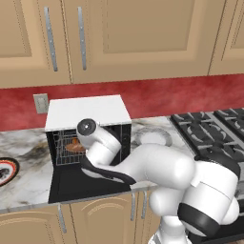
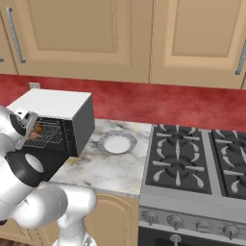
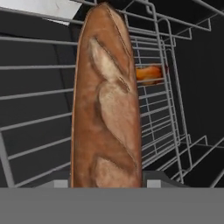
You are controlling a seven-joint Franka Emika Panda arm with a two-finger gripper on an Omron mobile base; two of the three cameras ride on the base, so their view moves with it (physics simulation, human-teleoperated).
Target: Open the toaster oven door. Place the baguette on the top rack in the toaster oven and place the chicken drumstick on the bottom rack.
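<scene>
The toaster oven (image 1: 88, 112) stands on the counter with its door (image 1: 81, 186) folded down flat in front. My arm's wrist (image 1: 88, 127) reaches into the open cavity, and the fingers are hidden. In the hand view the baguette (image 3: 107, 109) rises long and close from the bottom edge, where my gripper holds it. It lies in front of the silver wire racks (image 3: 35, 118). Behind it the chicken drumstick (image 3: 148, 74) rests on a wire grid (image 3: 159, 113); I cannot tell which rack that is. An orange-brown piece (image 1: 74, 147) shows inside the oven.
A white plate (image 1: 151, 138) sits on the counter right of the oven, also seen from the other side (image 2: 116, 142). The gas stove (image 2: 192, 158) lies further right. Another plate (image 1: 5, 171) peeks in at the left edge. Wall cabinets hang above.
</scene>
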